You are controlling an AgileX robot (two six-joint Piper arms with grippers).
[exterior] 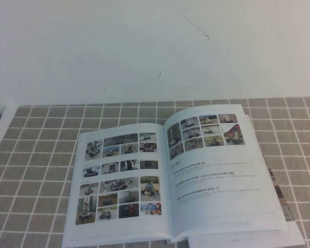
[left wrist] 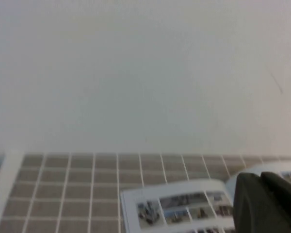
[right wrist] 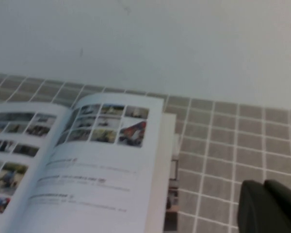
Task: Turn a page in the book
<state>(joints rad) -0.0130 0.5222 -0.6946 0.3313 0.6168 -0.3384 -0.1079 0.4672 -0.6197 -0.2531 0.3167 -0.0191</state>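
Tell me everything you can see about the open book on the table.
The book is a large, thin softcover with glossy white pages, lying open and flat on the tiled table. Its left leaf carries a grid of small robot photos; the right page has fewer photos above dark text lines. A sheet with a colourful edge lies under its right side. Neither gripper touches it.

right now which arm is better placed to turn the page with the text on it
Right, probably. The page forms the book's right half, and the right gripper, shut, is held high and back from the book, on the side of that page's outer edge. The left gripper is also held high, on the photo-grid leaf's side, farther from that edge.
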